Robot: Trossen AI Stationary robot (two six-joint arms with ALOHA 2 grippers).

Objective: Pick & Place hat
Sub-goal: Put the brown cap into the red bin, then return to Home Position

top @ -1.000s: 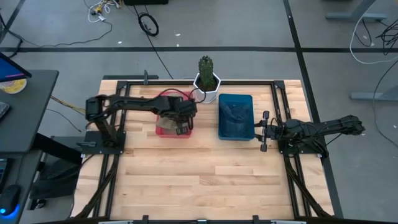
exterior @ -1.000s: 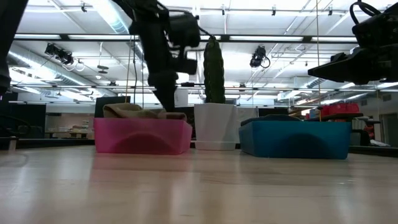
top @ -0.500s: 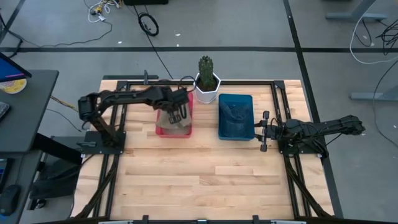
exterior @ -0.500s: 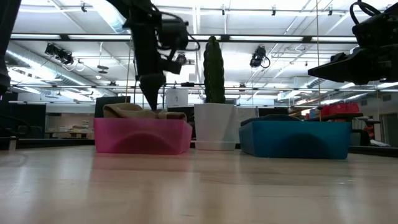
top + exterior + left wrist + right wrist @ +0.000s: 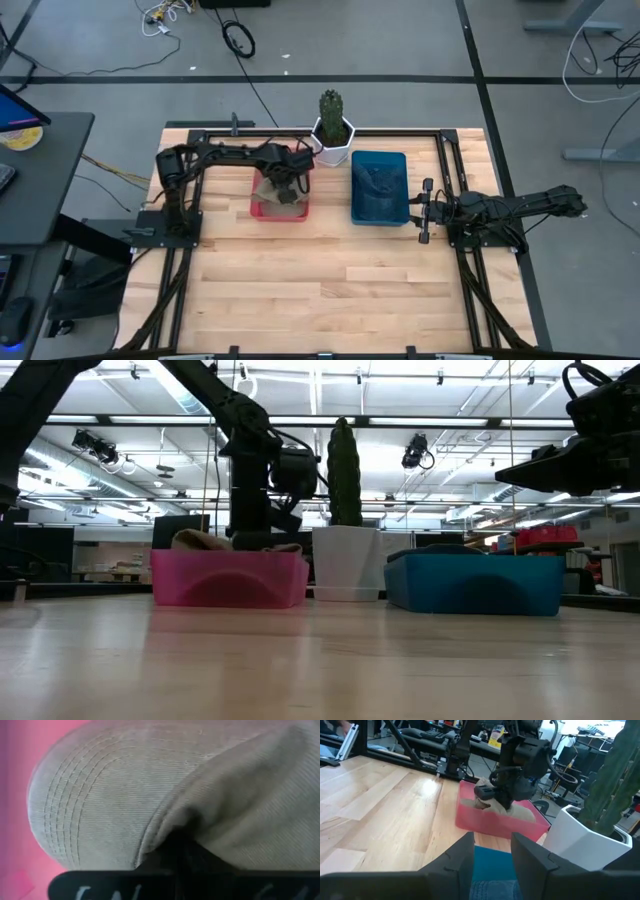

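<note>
Beige hat (image 5: 279, 190) sits inside the pink bin (image 5: 279, 209) on the bench (image 5: 320, 290), toward the far side and just left of the white pot (image 5: 332, 139) that holds a tall green cactus (image 5: 330, 104). Seen from above, the left arm reaches across from its base at the bench's left edge, and the left end effector (image 5: 286, 186) is down inside the bin, on the cloth of the hat. Its fingers are pressed together and pinch a fold of the fabric; the left wrist view is filled with ribbed beige cloth and a stitched brim (image 5: 75, 815), the dark fingertips buried in a crease, with pink bin wall (image 5: 15, 795) at the edge. From the low view, the hat (image 5: 205, 541) humps just above the pink rim, with the left arm's wrist coming down onto it from above.

Right of the pot stands a blue bin (image 5: 379, 187) with dark blue cloth (image 5: 380, 180) lying in it. The right arm waits at the right side of the bench, and the right end effector (image 5: 424, 210) hovers just beside the blue bin's right wall, its fingers (image 5: 457, 860) partly apart with nothing between them. The right wrist view looks across the blue bin's edge (image 5: 492, 865) toward the pink bin (image 5: 495, 820) and the left arm working there.
</note>
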